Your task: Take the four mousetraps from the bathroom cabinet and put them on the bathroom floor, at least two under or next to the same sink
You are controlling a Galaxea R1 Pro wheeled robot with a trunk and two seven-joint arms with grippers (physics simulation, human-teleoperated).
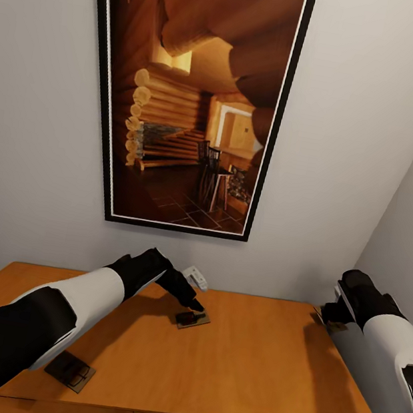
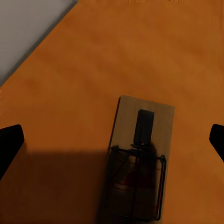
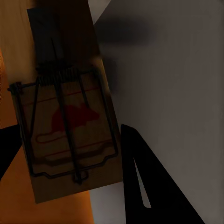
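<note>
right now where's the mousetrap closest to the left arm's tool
In the head view the mousetrap lies flat on the cabinet top, near its middle, just under the left tool and below the framed picture.

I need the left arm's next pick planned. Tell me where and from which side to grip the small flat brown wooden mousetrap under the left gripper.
Probably from straight above, pinching the flat brown wooden mousetrap across its two long edges. It lies flat on the orange-brown wooden cabinet top, and the open left gripper already straddles its narrow width. Keep the fingers off the wire bar.
</note>
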